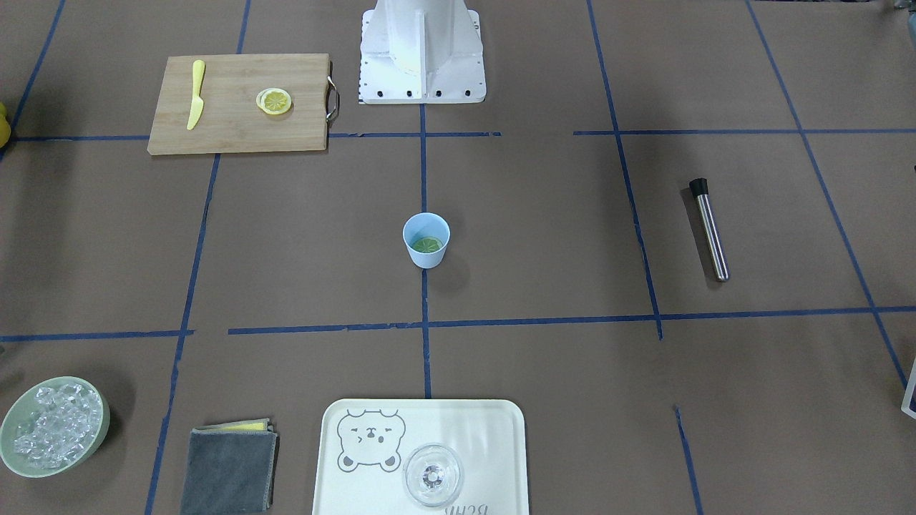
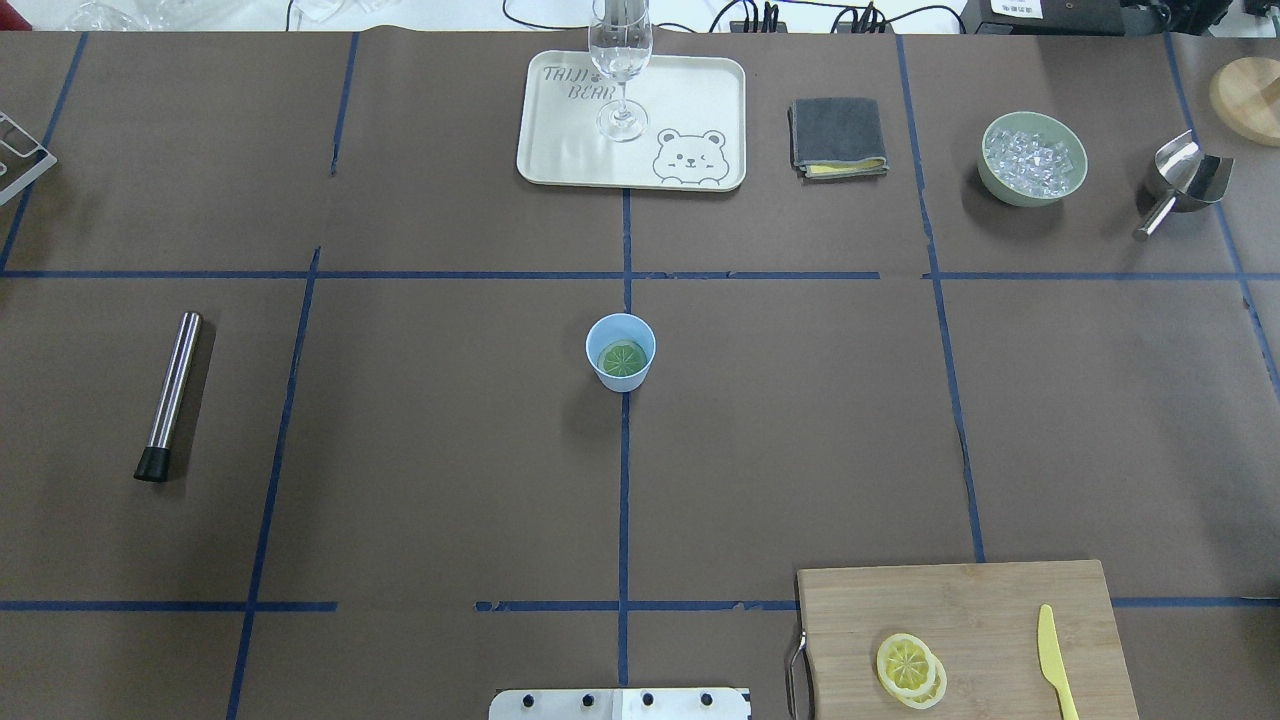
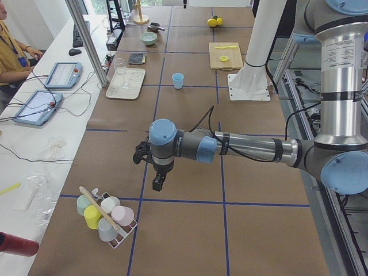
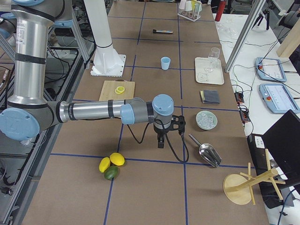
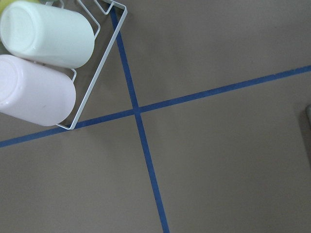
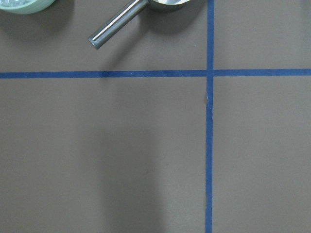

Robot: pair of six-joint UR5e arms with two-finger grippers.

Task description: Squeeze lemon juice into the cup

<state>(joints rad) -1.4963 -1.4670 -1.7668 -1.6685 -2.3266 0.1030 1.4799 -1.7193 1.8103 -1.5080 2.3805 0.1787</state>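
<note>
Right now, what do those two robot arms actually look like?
Both the left arm and right arm are silver tubes joined by grey joints with light-blue round caps. A black cable trails along each to a small black gripper: left gripper, right gripper.

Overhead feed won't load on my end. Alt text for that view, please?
A light-blue cup stands at the table's centre with a greenish citrus slice lying in its bottom. Two overlapping lemon slices and a yellow knife lie on the cutting board at near right; no arm or gripper shows.
</note>
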